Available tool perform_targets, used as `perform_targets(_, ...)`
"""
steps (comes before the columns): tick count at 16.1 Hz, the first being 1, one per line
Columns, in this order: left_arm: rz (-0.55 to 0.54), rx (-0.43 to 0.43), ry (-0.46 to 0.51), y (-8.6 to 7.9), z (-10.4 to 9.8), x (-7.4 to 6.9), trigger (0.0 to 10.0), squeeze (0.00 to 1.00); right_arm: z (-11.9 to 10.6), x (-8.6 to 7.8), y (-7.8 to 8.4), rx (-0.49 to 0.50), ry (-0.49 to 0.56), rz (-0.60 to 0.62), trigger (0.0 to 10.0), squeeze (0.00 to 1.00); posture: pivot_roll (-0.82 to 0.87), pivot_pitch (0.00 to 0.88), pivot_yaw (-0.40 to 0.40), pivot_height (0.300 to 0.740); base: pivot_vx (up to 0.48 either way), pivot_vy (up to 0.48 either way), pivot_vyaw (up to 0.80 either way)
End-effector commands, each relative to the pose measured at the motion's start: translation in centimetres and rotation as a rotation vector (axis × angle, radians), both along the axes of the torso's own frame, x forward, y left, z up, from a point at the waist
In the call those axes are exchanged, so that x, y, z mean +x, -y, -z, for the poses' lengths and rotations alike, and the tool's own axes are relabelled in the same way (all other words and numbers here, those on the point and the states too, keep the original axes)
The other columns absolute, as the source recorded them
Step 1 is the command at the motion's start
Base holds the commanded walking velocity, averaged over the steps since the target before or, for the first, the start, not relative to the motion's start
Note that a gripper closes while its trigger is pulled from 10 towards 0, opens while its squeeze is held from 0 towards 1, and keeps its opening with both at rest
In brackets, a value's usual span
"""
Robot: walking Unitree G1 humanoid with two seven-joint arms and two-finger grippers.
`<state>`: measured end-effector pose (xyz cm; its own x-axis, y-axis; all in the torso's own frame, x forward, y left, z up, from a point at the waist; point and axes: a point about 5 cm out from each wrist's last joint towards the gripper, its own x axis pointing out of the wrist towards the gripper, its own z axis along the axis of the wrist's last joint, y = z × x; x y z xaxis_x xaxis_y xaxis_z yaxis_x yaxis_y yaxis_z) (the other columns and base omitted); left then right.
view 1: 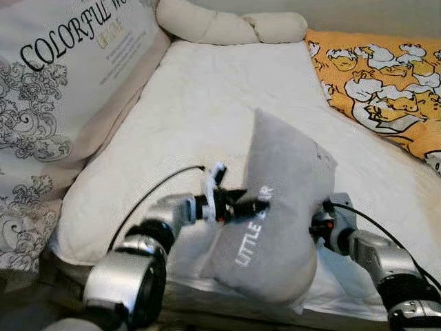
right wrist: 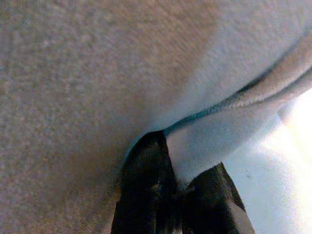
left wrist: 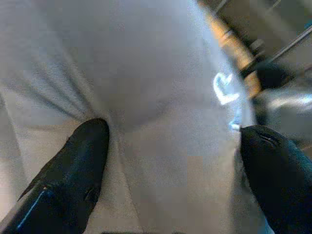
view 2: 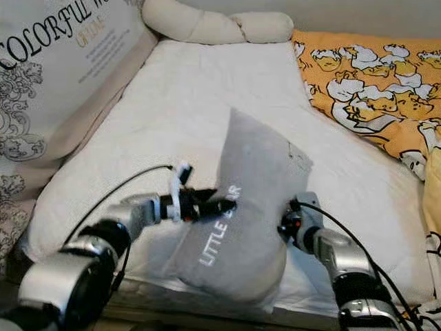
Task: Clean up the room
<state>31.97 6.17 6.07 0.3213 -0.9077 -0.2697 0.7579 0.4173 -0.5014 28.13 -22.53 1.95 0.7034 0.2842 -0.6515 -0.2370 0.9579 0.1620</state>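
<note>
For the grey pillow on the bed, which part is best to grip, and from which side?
Probably by its two side edges, one gripper from each side. The pillow is wide, soft and standing tilted on the bed, so one grip would let it sag. The right gripper pinches the edge seam; the left gripper presses open jaws against the face.

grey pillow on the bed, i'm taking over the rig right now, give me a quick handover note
Left gripper: open, fingers pressed against the left face of the grey pillow, spread across the fabric.
Right gripper: shut on the pillow's right edge, pinching a fold.
The pillow, printed LITTLE BEAR, is held upright between both arms over the near end of the white mattress.
Also on the bed: yellow duck blanket, cream cushion, large printed pillow.
Done: pillow gripped.
Left: set it in place and release; probably tidy the rest.
</note>
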Motion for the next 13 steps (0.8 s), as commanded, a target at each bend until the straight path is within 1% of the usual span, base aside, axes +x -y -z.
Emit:
perform_targets(1, -0.039, 0.139, 0.001, 0.1, 1.3, -0.4, 9.9, 1.0, -1.6, 1.5, -1.6, 0.019, 0.08, -0.04, 0.0, 0.0, -0.16, 0.0, 0.07, 0.74, 0.0, 0.0, 0.0)
perform_targets(2, -0.125, 0.146, -0.021, -0.3, 1.4, 0.0, 0.0, 0.72, -2.0, 1.7, -2.4, 0.036, 0.1, -0.056, 0.0, 0.0, -0.16, 0.0, 0.071, 0.74, 0.0, 0.0, 0.0)
perform_targets(3, -0.143, 0.129, -0.021, -0.5, 1.3, 0.1, 0.0, 0.68, -2.1, 1.7, -2.8, 0.043, 0.107, -0.068, 0.0, 0.0, -0.15, 0.0, 0.071, 0.74, 0.0, 0.0, 0.0)
perform_targets(4, -0.161, 0.092, -0.028, -0.7, 1.1, 0.1, 0.0, 0.4, -2.4, 1.7, -3.7, 0.057, 0.122, -0.1, 0.0, 0.0, -0.14, 0.0, 0.07, 0.74, 0.0, 0.0, 0.0)
perform_targets(5, -0.169, 0.09, -0.033, -0.8, 1.4, 0.0, 0.0, 0.14, -2.7, 1.6, -4.8, 0.074, 0.135, -0.131, 0.0, 0.0, -0.14, 0.0, 0.07, 0.74, 0.0, 0.0, 0.0)
perform_targets(6, -0.19, 0.085, -0.04, -0.9, 1.6, -0.1, 0.0, 0.12, -2.8, 1.7, -5.5, 0.086, 0.144, -0.139, 0.0, 0.0, -0.13, 0.0, 0.068, 0.74, 0.0, 0.0, 0.0)
perform_targets(7, -0.22, 0.096, -0.032, -1.1, 1.7, -0.1, 0.0, 0.11, -2.9, 1.8, -5.8, 0.094, 0.148, -0.138, 0.0, 0.0, -0.13, 0.0, 0.068, 0.74, 0.0, 0.0, 0.0)
perform_targets(8, -0.258, 0.097, -0.052, -1.2, 1.9, -0.1, 0.0, 0.1, -3.0, 1.9, -6.2, 0.1, 0.152, -0.136, 0.0, 0.0, -0.12, 0.0, 0.066, 0.74, 0.0, 0.0, 0.0)
perform_targets(9, -0.322, 0.109, -0.022, -1.4, 2.1, 0.0, 0.0, 0.14, -3.0, 2.0, -6.9, 0.108, 0.154, -0.14, 0.0, 0.0, -0.11, 0.0, 0.063, 0.74, 0.0, 0.0, 0.0)
perform_targets(10, -0.397, 0.108, 0.009, -1.6, 2.1, 0.2, 0.7, 0.16, -3.0, 1.9, -7.2, 0.11, 0.152, -0.145, 0.0, 0.0, -0.11, 0.0, 0.061, 0.74, 0.0, 0.0, 0.0)
perform_targets(11, -0.379, 0.124, -0.018, -1.6, 2.3, 0.0, 0.8, 0.23, -3.0, 1.9, -7.4, 0.111, 0.15, -0.147, 0.0, 0.0, -0.11, 0.0, 0.061, 0.74, 0.0, 0.0, 0.0)
perform_targets(12, -0.364, 0.126, -0.034, -1.5, 2.4, -0.2, 1.8, 0.23, -3.0, 1.8, -7.5, 0.114, 0.148, -0.151, 0.0, 0.0, -0.1, 0.0, 0.06, 0.74, 0.0, 0.0, 0.0)
perform_targets(13, -0.371, 0.12, -0.038, -1.5, 2.4, -0.2, 3.5, 0.22, -3.0, 1.8, -7.7, 0.116, 0.146, -0.152, 0.0, 0.0, -0.1, 0.0, 0.059, 0.74, 0.0, 0.0, 0.0)
